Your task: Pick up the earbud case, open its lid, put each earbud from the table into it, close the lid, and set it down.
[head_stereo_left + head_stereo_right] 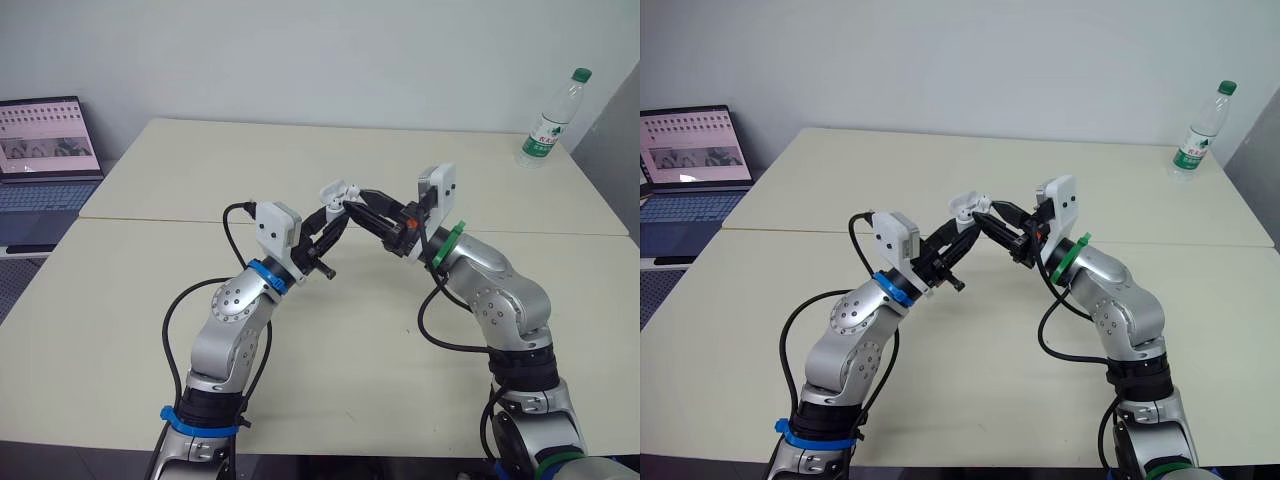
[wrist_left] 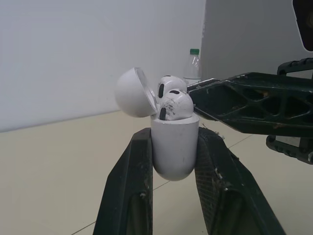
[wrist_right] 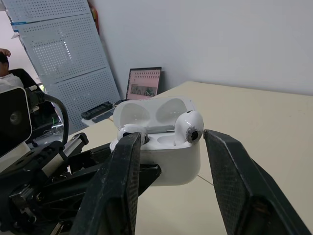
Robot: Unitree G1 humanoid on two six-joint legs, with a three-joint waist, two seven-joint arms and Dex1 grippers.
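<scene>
Two earbuds (image 2: 176,104): both sit in the wells of the earbud case (image 2: 174,147), heads standing proud of its rim. One looks to ride a little high, and I cannot tell whether it is fully home.
Case position: held upright in the air above the middle of the table (image 1: 350,380), between my two arms.
Left gripper (image 1: 335,215): pinching the case body from both sides, low down.
Right gripper (image 3: 173,136): fingers spread, one either side of the case top, gripping nothing. One finger lies just beside the earbuds.
Lid (image 2: 133,93): swung fully back on its hinge, on the side away from the right gripper.
Step in hand: as I judge it, loading is almost done and closing is next.
Next move: close the right fingers over the earbuds to seat them, the lid still open. The left pinch must hold steady, since a proud earbud could block the snap.
Surface: pale, matte tabletops butted together with a seam between them.
Room: plain white wall, a water bottle (image 1: 552,118) at the far right corner, an open laptop (image 1: 45,140) to the left and a pegboard (image 3: 58,58) beyond it.
</scene>
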